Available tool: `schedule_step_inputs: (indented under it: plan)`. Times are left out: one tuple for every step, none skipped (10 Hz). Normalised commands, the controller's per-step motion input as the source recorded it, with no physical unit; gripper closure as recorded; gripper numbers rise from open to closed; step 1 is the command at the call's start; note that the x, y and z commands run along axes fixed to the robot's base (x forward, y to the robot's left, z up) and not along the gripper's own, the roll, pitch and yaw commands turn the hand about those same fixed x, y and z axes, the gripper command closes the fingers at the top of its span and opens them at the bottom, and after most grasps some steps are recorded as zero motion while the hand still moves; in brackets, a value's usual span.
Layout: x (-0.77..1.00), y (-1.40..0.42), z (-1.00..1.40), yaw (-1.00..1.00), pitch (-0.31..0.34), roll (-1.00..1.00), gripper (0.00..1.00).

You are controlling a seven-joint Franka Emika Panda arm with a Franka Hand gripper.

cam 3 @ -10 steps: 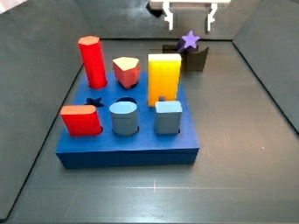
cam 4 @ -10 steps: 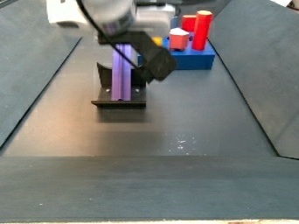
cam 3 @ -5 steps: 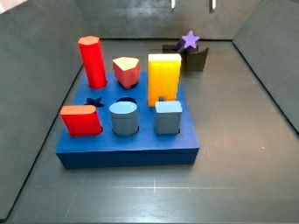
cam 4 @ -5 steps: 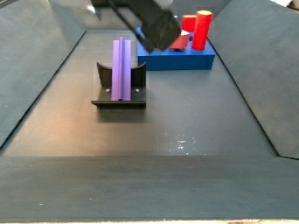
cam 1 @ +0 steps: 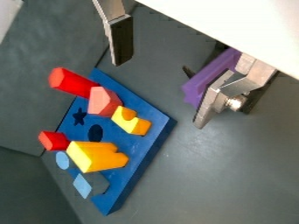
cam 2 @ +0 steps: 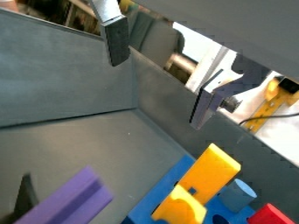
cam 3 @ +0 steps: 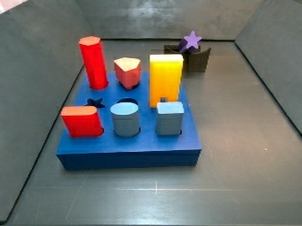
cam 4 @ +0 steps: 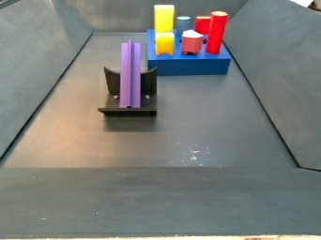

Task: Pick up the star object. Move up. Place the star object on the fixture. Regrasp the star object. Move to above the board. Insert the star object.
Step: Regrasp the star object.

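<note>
Since a second ago my gripper (cam 1: 163, 79) has climbed out of both side views; in both wrist views its fingers (cam 2: 115, 41) stand wide apart, holding nothing. The star object (cam 4: 130, 74) lies tilted in the fixture (cam 4: 127, 106), well apart from the board (cam 3: 130, 150), I judge so I can regrasp it for the empty star hole (cam 3: 95, 103).
</note>
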Motion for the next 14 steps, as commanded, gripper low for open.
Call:
schedule_step_inputs:
  plan:
    - [-0.02, -0.09, 0.02, 0.02, 0.049, 1.0, 0.0]
    - [-0.01, -0.03, 0.01, 0.02, 0.049, 1.0, 0.0]
    - [-0.02, -0.03, 0.03, 0.02, 0.048, 1.0, 0.0]
    - [-0.02, -0.03, 0.02, 0.02, 0.045, 1.0, 0.0]
    - [-0.01, -0.02, 0.01, 0.02, 0.041, 1.0, 0.0]
    - [-0.01, -0.02, 0.01, 0.02, 0.039, 1.0, 0.0]
    - [-0.01, -0.02, 0.02, 0.03, 0.037, 1.0, 0.0]
    - [0.0, -0.01, 0.01, 0.03, 0.033, 1.0, 0.0]
    - [0.0, -0.02, 0.01, 0.03, 0.031, 1.0, 0.0]
    - [0.0, -0.01, 0.01, 0.03, 0.031, 1.0, 0.0]
    - [0.0, -0.02, 0.01, 0.03, 0.033, 1.0, 0.0]
    - [0.01, -0.02, 0.01, 0.03, 0.043, 1.0, 0.0]
    - [0.01, -0.02, 0.01, 0.03, 0.048, 1.0, 0.0]
    - [0.03, -0.02, 0.0, 0.04, 0.059, 1.0, 0.0]
